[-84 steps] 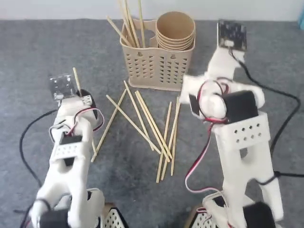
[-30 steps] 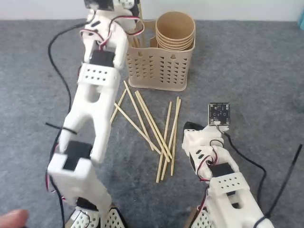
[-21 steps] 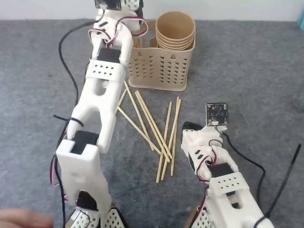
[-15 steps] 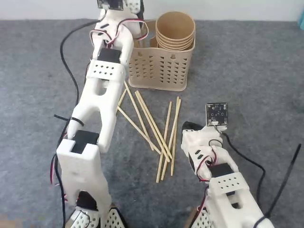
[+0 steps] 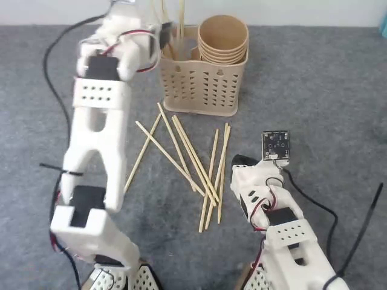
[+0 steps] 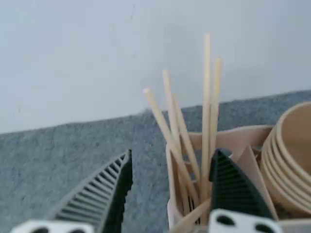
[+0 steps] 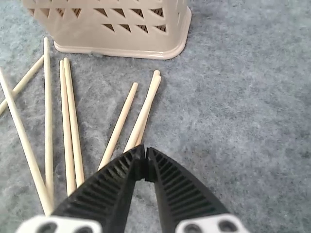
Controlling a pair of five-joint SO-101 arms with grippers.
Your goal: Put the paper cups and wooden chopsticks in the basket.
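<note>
The beige slotted basket (image 5: 202, 84) stands at the back of the grey carpet. It holds a stack of paper cups (image 5: 224, 36) and several upright wooden chopsticks (image 5: 172, 18). My left gripper (image 5: 156, 33) hangs open by the basket's left rim, nothing between its fingers. From the left wrist, the gripper (image 6: 171, 154) faces the standing chopsticks (image 6: 206, 97), the basket rim (image 6: 233, 138) and the cups (image 6: 291, 145). Several chopsticks (image 5: 187, 160) lie loose in front of the basket. My right gripper (image 5: 237, 162) (image 7: 145, 153) is shut and low, just right of the loose chopsticks (image 7: 143, 114), with the basket (image 7: 112, 29) beyond.
Grey carpet covers the table, and a pale wall (image 6: 97, 48) rises behind the basket. Black cables (image 5: 357, 217) trail from both arms along the carpet. Open carpet lies to the right of the basket and the loose chopsticks.
My left arm carried a chopstick from the left carpet to the basket, and has now swung back left, gripper open. My right arm dropped from beside the basket to the loose chopsticks and holds still.
</note>
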